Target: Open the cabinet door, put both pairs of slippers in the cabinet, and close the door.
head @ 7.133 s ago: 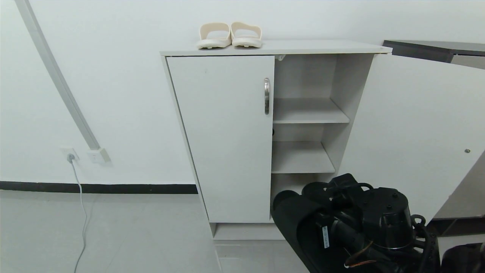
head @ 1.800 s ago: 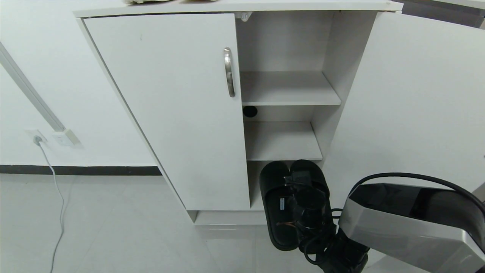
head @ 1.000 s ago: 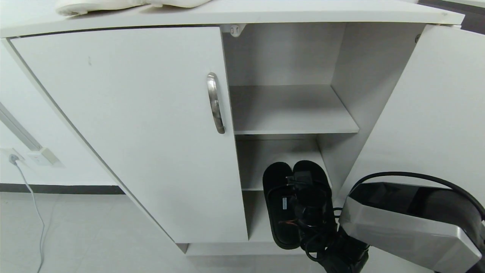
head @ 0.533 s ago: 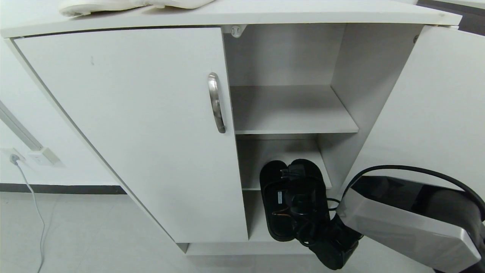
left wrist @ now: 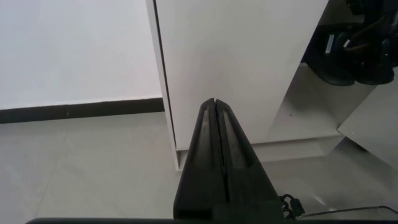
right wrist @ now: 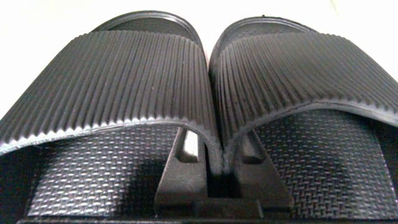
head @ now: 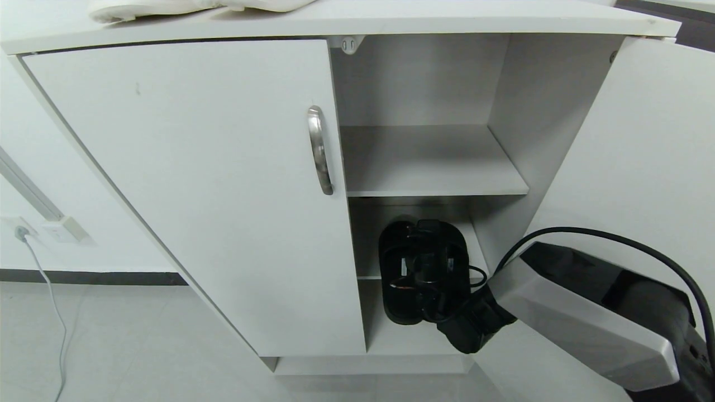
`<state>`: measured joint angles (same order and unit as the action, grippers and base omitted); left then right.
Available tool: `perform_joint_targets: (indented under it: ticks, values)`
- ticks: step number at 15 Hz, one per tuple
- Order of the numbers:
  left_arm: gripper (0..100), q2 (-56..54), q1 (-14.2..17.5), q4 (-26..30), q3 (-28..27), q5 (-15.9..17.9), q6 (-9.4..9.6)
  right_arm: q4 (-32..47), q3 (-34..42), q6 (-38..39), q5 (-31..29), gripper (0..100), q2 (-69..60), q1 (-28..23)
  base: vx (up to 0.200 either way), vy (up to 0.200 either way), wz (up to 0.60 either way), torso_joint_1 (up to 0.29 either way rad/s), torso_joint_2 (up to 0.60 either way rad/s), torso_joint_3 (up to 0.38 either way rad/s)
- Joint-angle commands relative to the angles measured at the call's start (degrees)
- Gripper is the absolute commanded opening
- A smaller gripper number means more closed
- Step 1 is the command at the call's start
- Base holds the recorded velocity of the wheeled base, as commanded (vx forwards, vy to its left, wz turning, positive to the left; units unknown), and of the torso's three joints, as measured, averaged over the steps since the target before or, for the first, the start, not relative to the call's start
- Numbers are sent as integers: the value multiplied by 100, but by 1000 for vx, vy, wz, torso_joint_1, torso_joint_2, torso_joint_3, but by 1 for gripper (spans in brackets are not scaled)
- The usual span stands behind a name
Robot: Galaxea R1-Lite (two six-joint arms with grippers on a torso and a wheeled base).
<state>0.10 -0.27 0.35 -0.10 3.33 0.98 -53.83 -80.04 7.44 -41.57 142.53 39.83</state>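
Left gripper: jaws pressed together, empty. Right gripper: jaws pinching the black slippers, lower centre, at the cabinet's lower shelves, not yet released. Right door open. Cream slippers, upper left, on the cabinet top: unstowed. Closing outstanding.

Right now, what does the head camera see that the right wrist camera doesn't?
Only the head view: the white cabinet, its shut left door with a metal handle, the open right door, and cream slippers on top. Only the right wrist view: ribbed straps, pinched together by the right gripper. Both: the black slippers.
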Motion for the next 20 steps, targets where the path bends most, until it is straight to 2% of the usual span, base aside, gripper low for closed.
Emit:
perform_joint_targets:
  ticks: [1, 4, 9, 15, 20]
  values:
    - [0, -1, 0, 0, 1, 1, -1, 119, -336, -23, -9, 0, 152, -54, 0, 0, 0, 0, 0, 0]
    - [0, -1, 0, 0, 1, -8, -1, 435, -758, -41, 26, 0, 161, -107, 0, 0, 0, 0, 0, 0]
    - [0, -1, 0, 0, 1, -16, -1, 470, -934, -225, 307, 0, 170, -309, 0, 0, 0, 0, 0, 0]
    - [0, -1, 0, 0, 1, -16, -1, 945, -1646, -216, 334, 0, 460, -511, 0, 0, 0, 0, 0, 0]
    - [0, -1, 0, 0, 1, -8, -1, 1059, -1857, -225, 334, 0, 600, -511, 0, 0, 0, 0, 0, 0]
